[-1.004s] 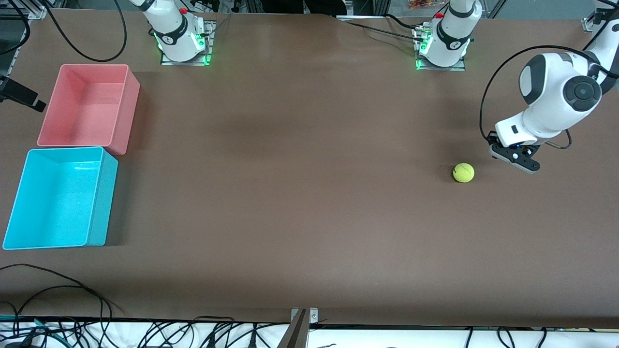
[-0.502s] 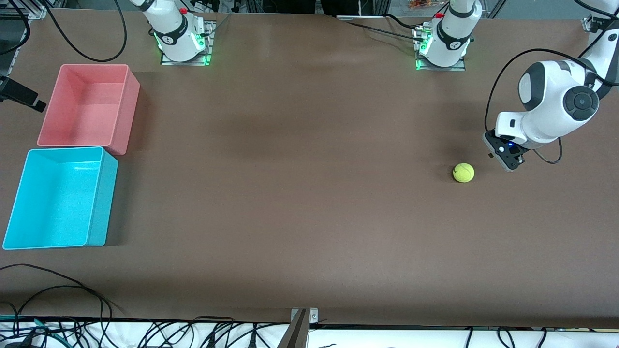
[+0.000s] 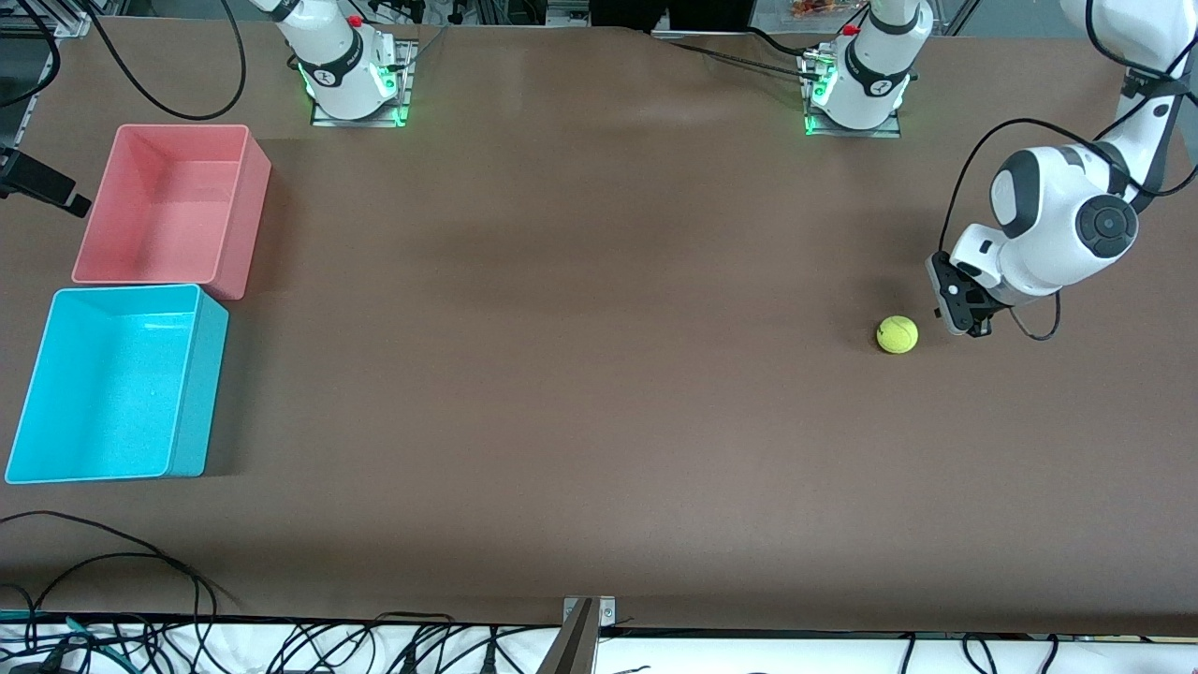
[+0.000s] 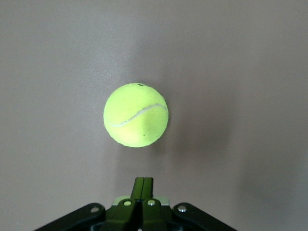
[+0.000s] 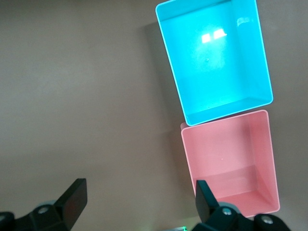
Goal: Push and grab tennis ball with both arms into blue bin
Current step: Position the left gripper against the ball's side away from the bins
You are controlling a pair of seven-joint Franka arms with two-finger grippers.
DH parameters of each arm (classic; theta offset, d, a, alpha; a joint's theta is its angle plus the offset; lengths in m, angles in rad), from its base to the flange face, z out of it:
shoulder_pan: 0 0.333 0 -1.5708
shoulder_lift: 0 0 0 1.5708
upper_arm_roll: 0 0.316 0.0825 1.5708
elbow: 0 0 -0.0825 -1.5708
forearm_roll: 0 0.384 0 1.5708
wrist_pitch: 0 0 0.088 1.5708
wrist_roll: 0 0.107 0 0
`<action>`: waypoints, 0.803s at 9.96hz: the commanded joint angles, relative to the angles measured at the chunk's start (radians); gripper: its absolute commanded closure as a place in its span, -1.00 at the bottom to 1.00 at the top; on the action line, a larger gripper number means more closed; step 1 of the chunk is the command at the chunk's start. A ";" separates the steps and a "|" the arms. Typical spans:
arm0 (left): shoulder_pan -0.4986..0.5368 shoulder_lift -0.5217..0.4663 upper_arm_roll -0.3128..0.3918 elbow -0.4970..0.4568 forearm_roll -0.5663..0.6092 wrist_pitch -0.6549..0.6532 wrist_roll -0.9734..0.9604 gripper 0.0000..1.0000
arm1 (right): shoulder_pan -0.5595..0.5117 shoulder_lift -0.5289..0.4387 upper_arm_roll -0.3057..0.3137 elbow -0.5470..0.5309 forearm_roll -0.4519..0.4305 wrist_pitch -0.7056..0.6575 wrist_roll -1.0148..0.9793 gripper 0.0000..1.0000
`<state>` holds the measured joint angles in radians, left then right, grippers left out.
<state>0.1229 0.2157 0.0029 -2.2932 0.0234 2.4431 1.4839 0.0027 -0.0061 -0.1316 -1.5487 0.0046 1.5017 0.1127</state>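
Brown table (image 3: 599, 393). Left gripper (image 3: 956, 309), jaws pressed together, at ball's (image 3: 898, 334) 2 o'clock; push straight toward blue bin (image 3: 187, 393). Right gripper (image 5: 139, 199) spread, waits.

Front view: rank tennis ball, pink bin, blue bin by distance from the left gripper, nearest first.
From the left gripper, shut, low at the left arm's end of the table:
1. Tennis ball, right beside it, not touching.
2. Pink bin, at the right arm's end.
3. Blue bin, same end, nearer the camera, slightly farther off.
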 commanded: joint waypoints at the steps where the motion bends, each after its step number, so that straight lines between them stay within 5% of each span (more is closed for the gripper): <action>1: 0.034 0.094 -0.006 0.079 -0.089 0.033 0.194 1.00 | -0.004 0.006 0.001 0.019 0.018 -0.014 -0.008 -1.00; 8: 0.034 0.198 -0.006 0.170 -0.094 0.034 0.265 1.00 | -0.004 0.006 0.001 0.019 0.018 -0.012 -0.008 -1.00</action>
<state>0.1512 0.3858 0.0003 -2.1487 -0.0385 2.4771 1.7069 0.0029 -0.0060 -0.1314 -1.5487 0.0046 1.5017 0.1127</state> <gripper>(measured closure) 0.991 0.000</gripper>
